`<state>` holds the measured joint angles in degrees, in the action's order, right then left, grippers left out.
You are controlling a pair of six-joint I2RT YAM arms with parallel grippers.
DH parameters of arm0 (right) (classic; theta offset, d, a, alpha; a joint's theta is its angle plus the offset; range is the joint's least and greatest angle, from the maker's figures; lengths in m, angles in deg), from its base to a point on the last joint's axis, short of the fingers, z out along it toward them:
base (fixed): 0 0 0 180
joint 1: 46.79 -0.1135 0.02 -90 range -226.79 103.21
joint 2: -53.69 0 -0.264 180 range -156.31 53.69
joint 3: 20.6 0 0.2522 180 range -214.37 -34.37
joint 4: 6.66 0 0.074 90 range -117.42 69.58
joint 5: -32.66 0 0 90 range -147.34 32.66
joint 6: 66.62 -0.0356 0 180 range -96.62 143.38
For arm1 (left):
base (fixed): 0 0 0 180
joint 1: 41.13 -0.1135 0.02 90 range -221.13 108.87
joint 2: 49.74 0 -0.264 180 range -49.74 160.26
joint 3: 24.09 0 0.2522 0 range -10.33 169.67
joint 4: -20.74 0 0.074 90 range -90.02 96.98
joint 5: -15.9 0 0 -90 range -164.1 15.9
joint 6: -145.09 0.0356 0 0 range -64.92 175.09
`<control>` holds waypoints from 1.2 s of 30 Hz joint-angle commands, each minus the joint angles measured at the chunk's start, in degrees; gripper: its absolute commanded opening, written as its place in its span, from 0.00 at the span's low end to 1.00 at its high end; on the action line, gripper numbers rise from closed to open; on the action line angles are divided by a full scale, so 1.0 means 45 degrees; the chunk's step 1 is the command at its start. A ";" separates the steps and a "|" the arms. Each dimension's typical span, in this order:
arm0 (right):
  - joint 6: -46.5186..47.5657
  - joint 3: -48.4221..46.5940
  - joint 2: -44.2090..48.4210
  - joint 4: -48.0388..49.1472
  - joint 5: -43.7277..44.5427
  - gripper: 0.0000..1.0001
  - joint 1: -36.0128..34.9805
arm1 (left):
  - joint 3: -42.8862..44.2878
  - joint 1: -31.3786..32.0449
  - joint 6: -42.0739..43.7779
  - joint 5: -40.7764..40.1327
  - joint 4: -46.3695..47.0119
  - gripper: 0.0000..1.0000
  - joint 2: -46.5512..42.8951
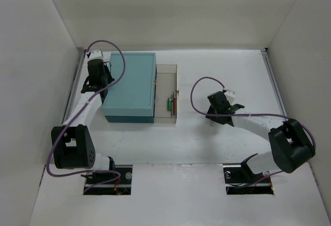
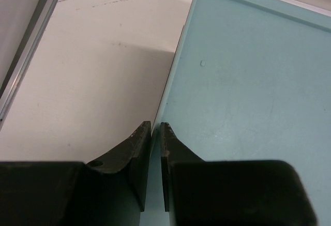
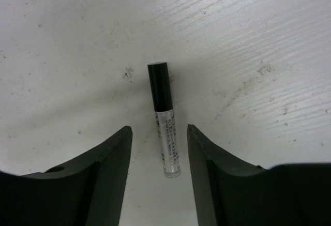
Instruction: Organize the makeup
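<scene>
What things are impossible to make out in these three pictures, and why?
- Right wrist view: print on the clear tube is too small to read.
- Top view: the right end effector hides that tube.
- Top view: the green stick and red stick in the clear drawer are too small to identify.
- Left wrist view: the teal box is cut off by the frame edges.

A large teal rectangular box with its clear plastic drawer standing out rightward blocks the left-centre of the white worktop. Between box and white left wall only a narrow strip is free, and the left claw, fingers together, sits there at the box's edge. Right of the drawer there is broad room. The one obstacle is a small clear black-capped tube lying between the right claw's parted fingers.
</scene>
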<state>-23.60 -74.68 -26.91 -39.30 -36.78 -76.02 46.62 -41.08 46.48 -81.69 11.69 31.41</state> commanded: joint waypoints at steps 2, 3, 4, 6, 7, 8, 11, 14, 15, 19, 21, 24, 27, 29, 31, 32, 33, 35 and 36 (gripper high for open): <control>-0.0322 -0.0085 0.0254 0.0307 0.0119 0.45 0.0042 | -0.0663 0.0486 -0.0100 0.1082 -0.2629 0.10 0.0054; -0.0321 -0.0045 0.0312 0.0346 0.0061 0.44 0.0080 | -0.0663 0.0486 -0.0100 0.1082 -0.2629 0.10 0.0054; -0.0321 -0.0006 0.0332 0.0366 0.0003 0.44 0.0100 | -0.0663 0.0466 -0.0100 0.1082 -0.2648 0.10 0.0035; -0.0321 -0.0006 0.0352 0.0308 -0.0037 0.44 0.0139 | -0.0702 0.0427 -0.0100 0.1082 -0.2629 0.10 -0.0024; -0.0321 -0.0006 0.0333 0.0249 -0.0037 0.45 0.0139 | -0.0702 0.0427 -0.0100 0.1082 -0.2629 0.10 -0.0043; -0.0321 -0.0006 0.0313 0.0229 -0.0037 0.45 0.0139 | -0.0702 0.0408 -0.0100 0.1082 -0.2629 0.10 -0.0063; -0.0321 -0.0006 0.0332 0.0229 -0.0056 0.46 0.0139 | -0.0721 0.0407 -0.0100 0.1082 -0.2629 0.10 -0.0160; -0.0263 -0.0006 0.0332 0.0229 -0.0076 0.44 0.0139 | -0.0722 0.0427 -0.0100 0.1082 -0.2629 0.10 -0.0258; -0.0185 -0.0006 0.0332 0.0268 -0.0076 0.43 0.0139 | -0.0722 0.0427 -0.0100 0.1082 -0.2629 0.10 -0.0278; -0.0087 0.0189 0.0469 0.0483 -0.0134 0.34 0.0139 | -0.0722 0.0446 -0.0100 0.1082 -0.2629 0.10 -0.0395; -0.0087 0.0267 0.0547 0.0600 -0.0173 0.34 0.0159 | -0.0722 0.0524 -0.0100 0.1082 -0.2629 0.10 -0.0453; -0.0048 0.0306 0.0567 0.0620 -0.0213 0.36 0.0179 | -0.0741 0.0544 -0.0100 0.1024 -0.2629 0.10 -0.0551; 0.0204 -0.0063 0.0275 0.0251 -0.0349 0.40 0.0198 | -0.0800 0.0544 -0.0100 0.0946 -0.2629 0.11 -0.0649; 0.0323 -0.0453 -0.0057 -0.0179 -0.0330 0.40 0.0159 | -0.0780 0.0486 -0.0081 0.0926 -0.2629 0.11 -0.0668; 0.0401 -0.0611 -0.0195 -0.0317 -0.0349 0.39 0.0159 | -0.0780 0.0388 -0.0081 0.0926 -0.2629 0.11 -0.0727; 0.0382 -0.0592 -0.0176 -0.0298 -0.0407 0.38 0.0217 | -0.0819 0.0349 -0.0081 0.0926 -0.2629 0.11 -0.0785; 0.0382 -0.0534 -0.0117 -0.0240 -0.0505 0.36 0.0256 | -0.0819 0.0329 -0.0081 0.0887 -0.2629 0.11 -0.0825; 0.0440 -0.0533 -0.0117 -0.0200 -0.0758 0.30 0.0431 | -0.0800 0.0349 -0.0062 0.0751 -0.2629 0.11 -0.0883; 0.0576 -0.0611 -0.0175 -0.0239 -0.0876 0.28 0.0452 | -0.0800 0.0368 -0.0023 0.0712 -0.2648 0.11 -0.0942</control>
<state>-22.11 -75.14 -27.66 -39.91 -39.47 -74.91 45.51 -40.86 46.72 -82.22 9.06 28.65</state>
